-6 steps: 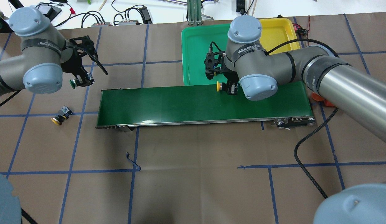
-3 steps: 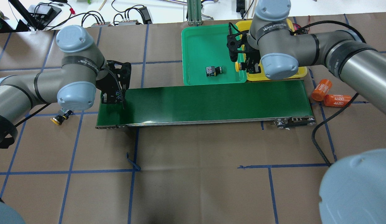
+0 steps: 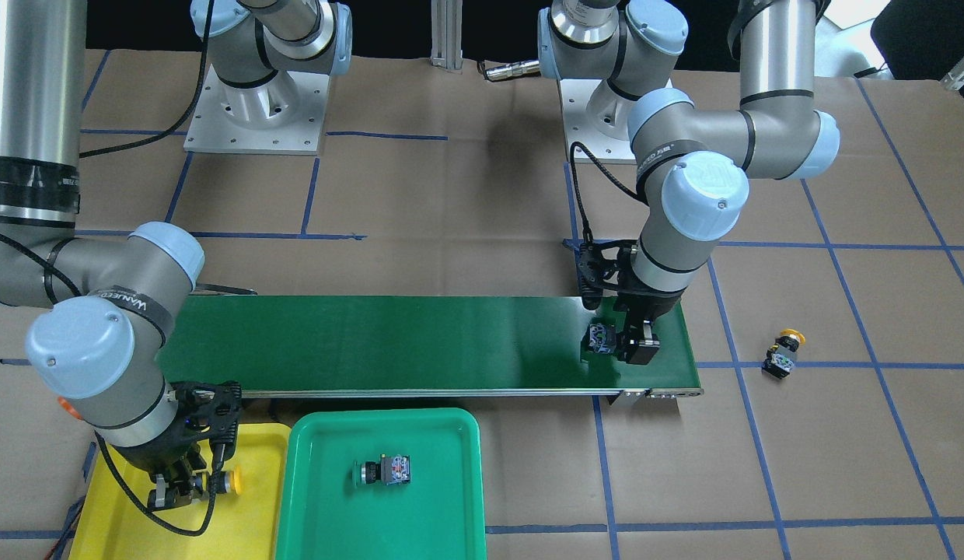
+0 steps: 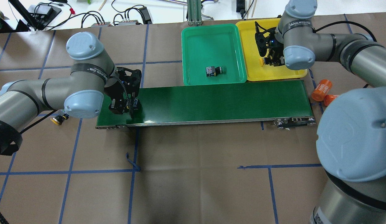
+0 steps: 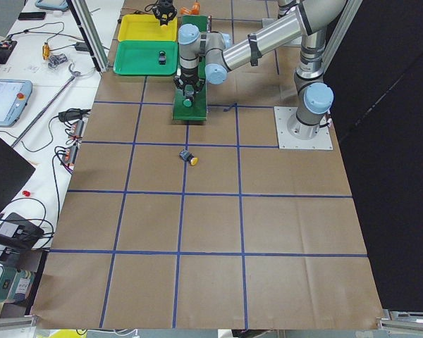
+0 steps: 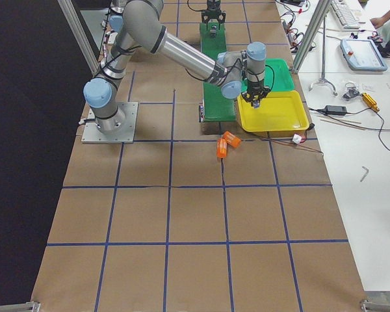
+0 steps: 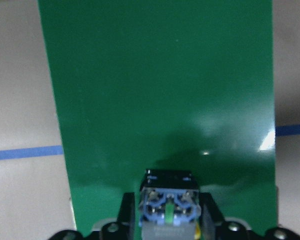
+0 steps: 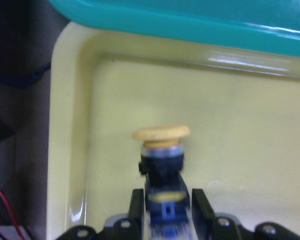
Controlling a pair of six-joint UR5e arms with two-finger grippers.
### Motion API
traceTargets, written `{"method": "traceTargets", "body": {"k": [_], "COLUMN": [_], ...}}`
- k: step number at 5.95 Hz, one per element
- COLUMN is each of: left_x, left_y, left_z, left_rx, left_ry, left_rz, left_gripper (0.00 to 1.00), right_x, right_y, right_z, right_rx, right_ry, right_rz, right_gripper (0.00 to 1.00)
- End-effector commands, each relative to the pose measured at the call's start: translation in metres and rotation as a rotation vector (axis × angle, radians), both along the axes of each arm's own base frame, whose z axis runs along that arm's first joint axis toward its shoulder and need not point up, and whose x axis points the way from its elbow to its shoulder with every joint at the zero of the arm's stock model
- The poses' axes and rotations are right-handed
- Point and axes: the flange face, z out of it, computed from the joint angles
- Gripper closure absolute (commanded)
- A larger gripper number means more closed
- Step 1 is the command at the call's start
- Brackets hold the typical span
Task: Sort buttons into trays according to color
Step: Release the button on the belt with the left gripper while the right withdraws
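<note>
The right jaws are closed on the body of a yellow-capped button [image 8: 161, 150]. They hold it low inside the yellow tray [image 4: 249, 43], with the cap turned toward the green tray [image 4: 193, 37]. I cannot tell whether it touches the tray floor.

The left jaws are opening around a green-capped button [image 3: 602, 340] over the left end of the dark-green conveyor belt [image 4: 211, 101]. Only its terminal face shows in the wrist view.

A second green-capped button [image 4: 213, 70] lies on its side in the green tray. A loose yellow-capped button [image 3: 785, 354] lies on the counter [image 4: 199, 186] just beyond the belt's left end.

The two trays sit edge to edge along the belt's far side. Two orange cylinders [image 4: 322, 88] lie by the belt's right end.

The counter is covered in brown paper with a grid of blue tape. Beyond it is a white bench with cables and power bricks [image 4: 127, 15].
</note>
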Motion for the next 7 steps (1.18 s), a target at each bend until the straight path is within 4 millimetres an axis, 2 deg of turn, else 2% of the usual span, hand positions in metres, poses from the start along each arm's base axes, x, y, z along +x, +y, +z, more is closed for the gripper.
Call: {"method": "traceTargets", "body": {"k": [1, 2, 3, 4, 6, 7], "left_x": [0.107, 0.170, 0.215, 0.245, 0.267, 0.285], "left_y": [-0.002, -0.001, 0.000, -0.003, -0.003, 0.000], "left_z": [0.021, 0.013, -0.009, -0.028, -0.054, -0.083], "left_rx": [-0.021, -0.018, 0.013, 0.023, 0.064, 0.112], "left_ry": [0.000, 0.006, 0.014, 0.019, 0.024, 0.027], "left_rz": [0.291, 0.481, 0.659, 0.845, 0.954, 1.002], "left_gripper": [0.05, 0.06, 0.06, 0.11, 0.11, 0.11], "right_x": [-0.005, -0.001, 0.007, 0.029, 0.102, 0.127], "right_y": [-0.002, 0.005, 0.024, 0.039, 0.091, 0.120], "right_z": [0.012, 0.045, 0.074, 0.101, 0.138, 0.148], "right_rx": [-0.019, -0.032, 0.031, 0.026, 0.128, 0.190], "right_ry": [0.004, 0.004, -0.018, -0.031, -0.054, -0.042], "right_rz": [-0.015, -0.015, -0.074, -0.114, -0.224, -0.215], "right_gripper": [0.00, 0.00, 0.00, 0.00, 0.00, 0.00]}}
